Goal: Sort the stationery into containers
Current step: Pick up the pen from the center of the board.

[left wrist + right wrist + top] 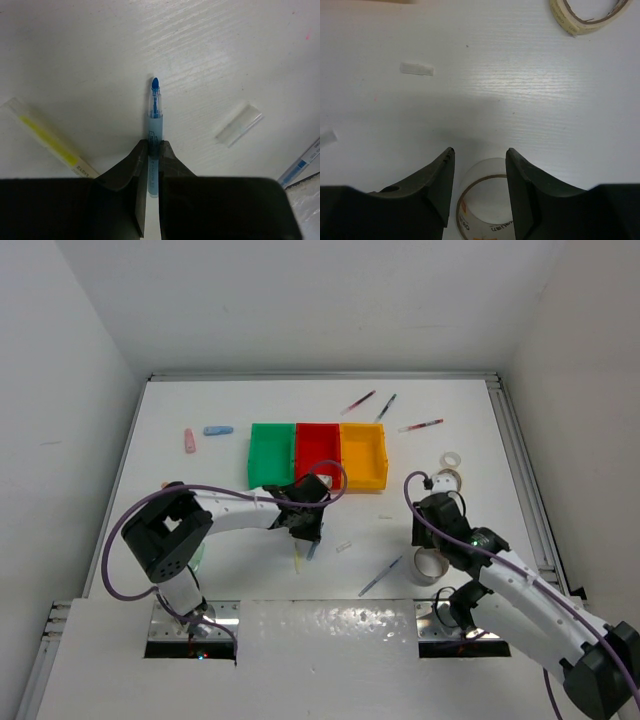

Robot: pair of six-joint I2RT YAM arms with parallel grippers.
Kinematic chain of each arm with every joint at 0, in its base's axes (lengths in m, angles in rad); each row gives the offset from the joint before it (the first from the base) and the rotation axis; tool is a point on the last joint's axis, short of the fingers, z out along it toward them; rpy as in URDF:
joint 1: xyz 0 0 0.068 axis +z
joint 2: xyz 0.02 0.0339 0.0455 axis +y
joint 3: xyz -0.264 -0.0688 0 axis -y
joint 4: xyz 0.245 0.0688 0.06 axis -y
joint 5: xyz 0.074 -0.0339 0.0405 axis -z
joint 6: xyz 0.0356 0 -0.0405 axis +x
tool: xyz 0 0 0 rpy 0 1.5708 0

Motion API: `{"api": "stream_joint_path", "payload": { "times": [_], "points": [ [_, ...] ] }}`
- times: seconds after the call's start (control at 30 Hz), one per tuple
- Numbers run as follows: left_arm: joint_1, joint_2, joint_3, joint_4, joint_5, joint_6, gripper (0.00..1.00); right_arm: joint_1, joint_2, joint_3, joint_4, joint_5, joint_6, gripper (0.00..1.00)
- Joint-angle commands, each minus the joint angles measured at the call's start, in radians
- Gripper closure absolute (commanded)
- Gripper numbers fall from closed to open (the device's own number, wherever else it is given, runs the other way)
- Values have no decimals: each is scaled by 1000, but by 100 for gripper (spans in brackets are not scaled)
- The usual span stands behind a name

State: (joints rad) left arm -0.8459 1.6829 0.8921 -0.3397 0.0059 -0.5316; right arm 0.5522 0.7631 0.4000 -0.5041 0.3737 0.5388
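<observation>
At the far left of the white tabletop (260, 400) lie a pink eraser (190, 441) and a blue eraser (218, 430). They are short matte blocks, well apart from the bins. The green bin (270, 452), the red bin (317, 445) and the yellow-orange bin (363, 452) are joined in a row. All three are glossy hard plastic with open tops.

Just in front of the red bin, the left claw (154, 150) is clamped on the blue pen (155, 112). Its jaws are closed on the barrel and the blue tip points away from the wrist. I judge the pen to be light, stiff and smooth, so it can turn or slip in the grip; a hold near the middle of the barrel is safest. It is not lifted. A yellow marker (47, 137) lies to its left and a clear cap (239, 124) to its right.

At the right, the jaws of the right claw (480, 152) stand apart, above and beside a pale tape roll (485, 200) that lies with its hole upward. This ring should be light and rigid, and it is best pinched across its outer wall. A beige tape roll (587, 15) lies farther away.
</observation>
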Motion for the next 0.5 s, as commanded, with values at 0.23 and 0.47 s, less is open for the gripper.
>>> {"api": "stream_joint_path", "payload": {
  "times": [0.23,0.47],
  "points": [
    [-21,-55,103,-18,-58,102,100,40,125,65,79,-165,36,56],
    [2,-241,174,-41,-90,289,100,84,174,105,72,-306,44,58]
  ]
}}
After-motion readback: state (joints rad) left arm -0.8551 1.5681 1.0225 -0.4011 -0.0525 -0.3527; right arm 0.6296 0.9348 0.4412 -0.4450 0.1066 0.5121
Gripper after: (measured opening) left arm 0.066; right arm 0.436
